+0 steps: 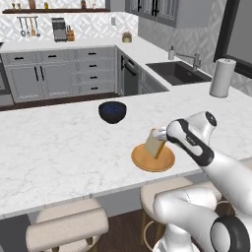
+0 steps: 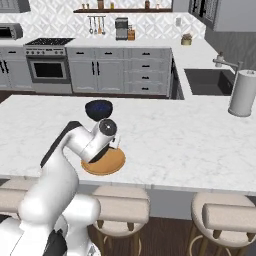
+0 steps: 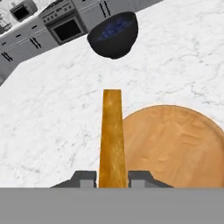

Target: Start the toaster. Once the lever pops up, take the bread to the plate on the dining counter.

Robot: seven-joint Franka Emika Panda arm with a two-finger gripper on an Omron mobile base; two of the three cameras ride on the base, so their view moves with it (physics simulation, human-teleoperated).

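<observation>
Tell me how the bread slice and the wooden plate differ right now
The bread is a thin square slice, while the plate is round and clearly wider. The bread stands tilted on edge, clamped in the tool; the plate lies flat on the dining counter. The bread's face is pale tan, the plate's a deeper orange-brown. Seen edge-on in the hand view, the bread shares the plate's orange-brown tone.

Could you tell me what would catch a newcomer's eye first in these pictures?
First, the bread, held edge-on between the jaws of the gripper, tilted over the round orange-brown plate on the dining counter. Next, the dark blue bowl on the counter beyond the plate.
</observation>
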